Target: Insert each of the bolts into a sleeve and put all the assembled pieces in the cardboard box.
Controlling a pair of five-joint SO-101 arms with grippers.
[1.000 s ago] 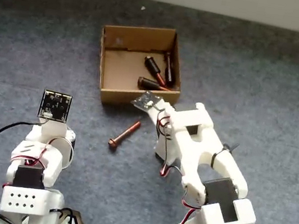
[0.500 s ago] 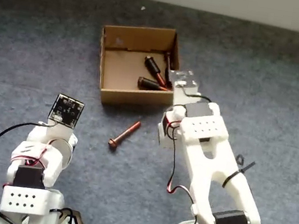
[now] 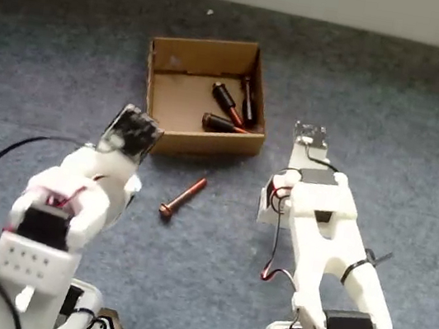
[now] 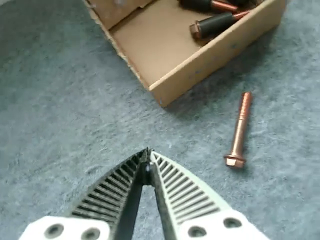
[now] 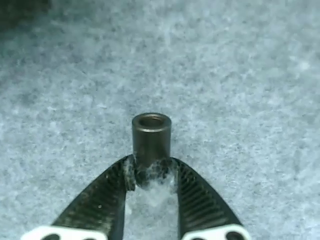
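Left fingers (image 4: 175,185) advanced toward bolt (image 4: 239,131), right fingers (image 5: 195,200) clasp sleeve (image 5: 151,140)

Closed pincer (image 4: 148,162) over grey carpet (image 4: 60,100), loose copper bolt (image 4: 239,131) just beside the cardboard box (image 4: 215,56) wall

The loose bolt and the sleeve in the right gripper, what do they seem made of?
Bolt: probably copper-plated metal, going by its shiny reddish-orange shank, threads and flanged head.
Sleeve: likely dark metal with a dull bronze-grey finish; smooth tube with a faint sheen, though plastic cannot be ruled out.
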